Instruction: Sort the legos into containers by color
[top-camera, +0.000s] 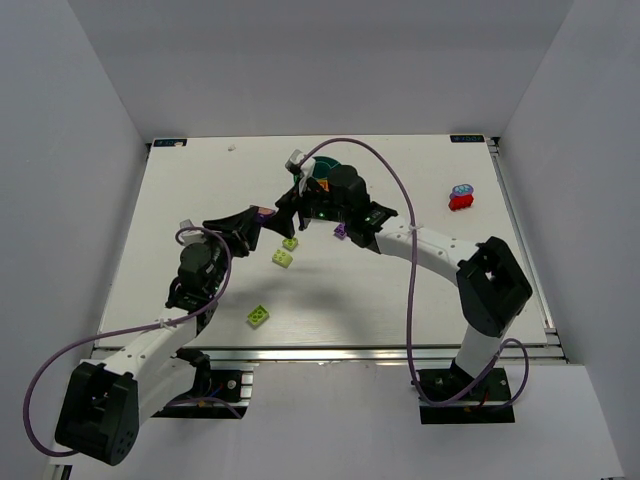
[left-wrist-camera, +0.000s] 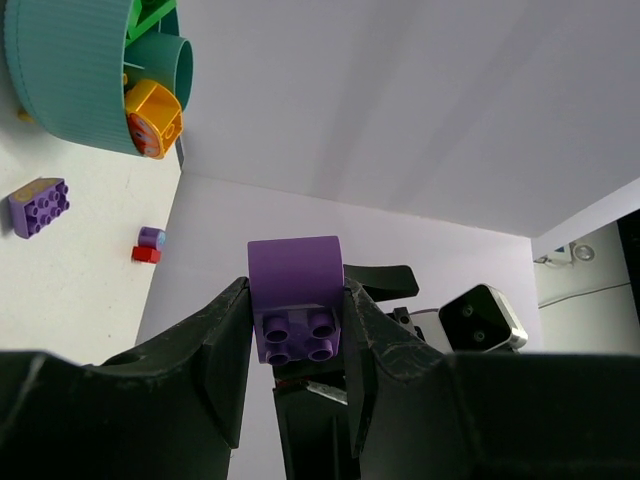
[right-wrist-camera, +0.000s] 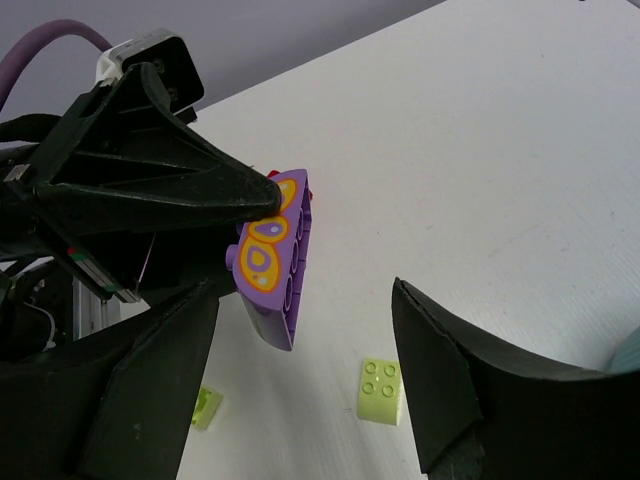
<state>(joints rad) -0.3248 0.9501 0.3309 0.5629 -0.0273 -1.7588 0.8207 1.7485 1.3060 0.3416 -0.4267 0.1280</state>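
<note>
- From above, the teal bowl (top-camera: 322, 170) sits at the far middle of the table, mostly hidden under the right gripper (top-camera: 295, 208). The left gripper (top-camera: 255, 218) is just left of it, with a purple brick (top-camera: 265, 212) at its tips. Lime bricks (top-camera: 283, 258) lie nearer.
- The left wrist view shows that gripper's jaws narrow, clamped on the purple brick with its studs facing the camera. This view looks inside the bowl: an orange brick (left-wrist-camera: 152, 118) by the rim and a green brick (left-wrist-camera: 150, 15) past the central cup (left-wrist-camera: 165, 62).
- In the right wrist view, its own jaws gape wide. Only here does the purple brick's orange-and-yellow printed face show clearly. The bowl is a teal sliver at the right edge.
</note>
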